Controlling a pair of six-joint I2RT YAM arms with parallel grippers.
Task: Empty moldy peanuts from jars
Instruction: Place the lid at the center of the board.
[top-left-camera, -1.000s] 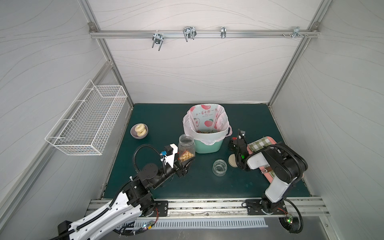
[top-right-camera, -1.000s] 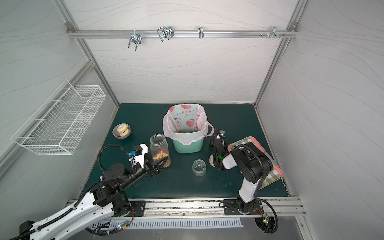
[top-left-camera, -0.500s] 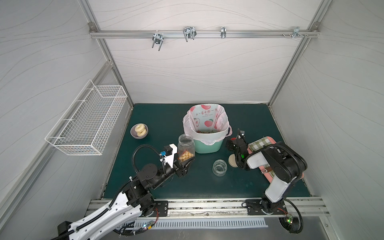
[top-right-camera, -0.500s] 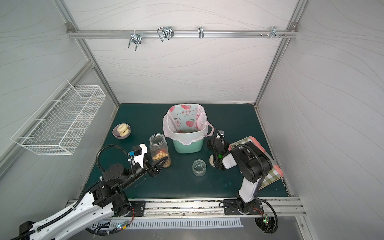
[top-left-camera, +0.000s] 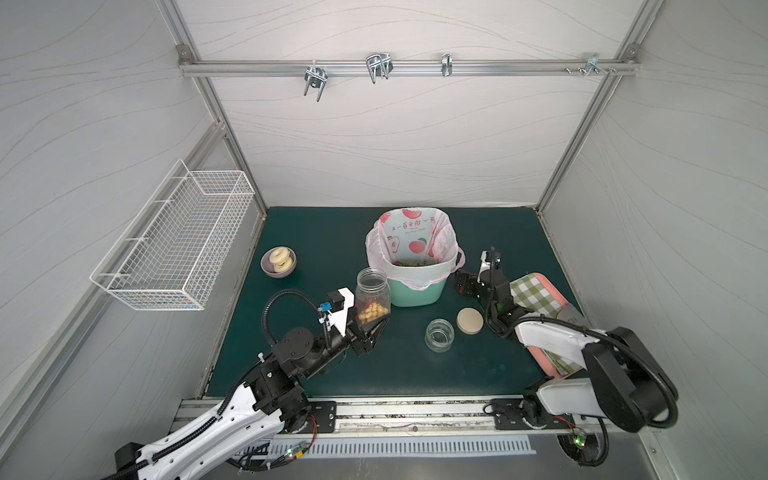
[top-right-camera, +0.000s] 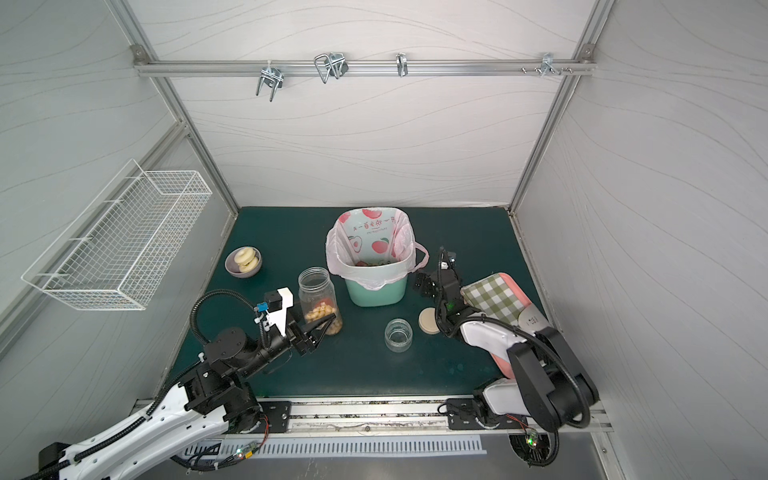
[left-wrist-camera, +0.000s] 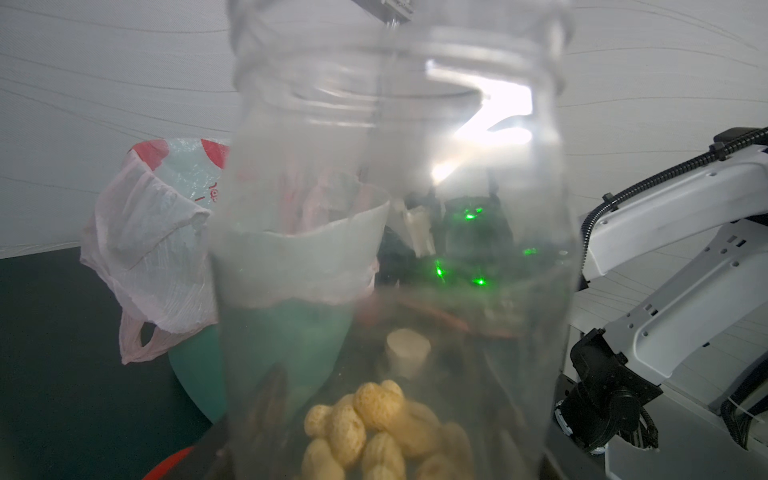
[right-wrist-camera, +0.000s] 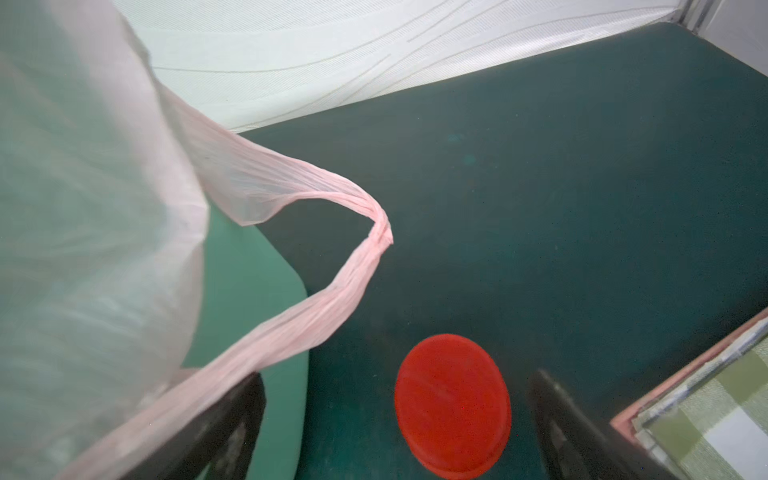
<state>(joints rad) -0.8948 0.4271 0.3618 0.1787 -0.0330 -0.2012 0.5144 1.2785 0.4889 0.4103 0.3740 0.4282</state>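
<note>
Top views, tall jar (top-left-camera: 372, 296): upright, lid off, held up off the tabletop (top-left-camera: 324, 245) just beside the bin (top-left-camera: 415, 293).
Top views, moldy peanuts (top-left-camera: 372, 314): a shallow heap at the jar's bottom.
Top views, left hand (top-left-camera: 374, 324): closed round the jar's lower body.
Top views, right hand (top-right-camera: 423, 285): low beside the bin, carrying nothing.
Top views, squat jar (top-left-camera: 439, 334): empty, with the beige lid (top-left-camera: 470, 320) just beside it.
Left wrist, tall jar (left-wrist-camera: 395, 208): clear, smooth, rigid wall. It is probably slippery, and light because it is mostly empty.
Left wrist, moldy peanuts (left-wrist-camera: 374, 428): loose, so they should roll out freely once the mouth tips over the bin.
Left wrist, hold: best taken on the straight body below the shoulder. A low grip may let the jar swing when tilted.
Right wrist, red lid (right-wrist-camera: 453, 407): flat on the tabletop between widely spread fingers (right-wrist-camera: 232, 415), touching neither.
</note>
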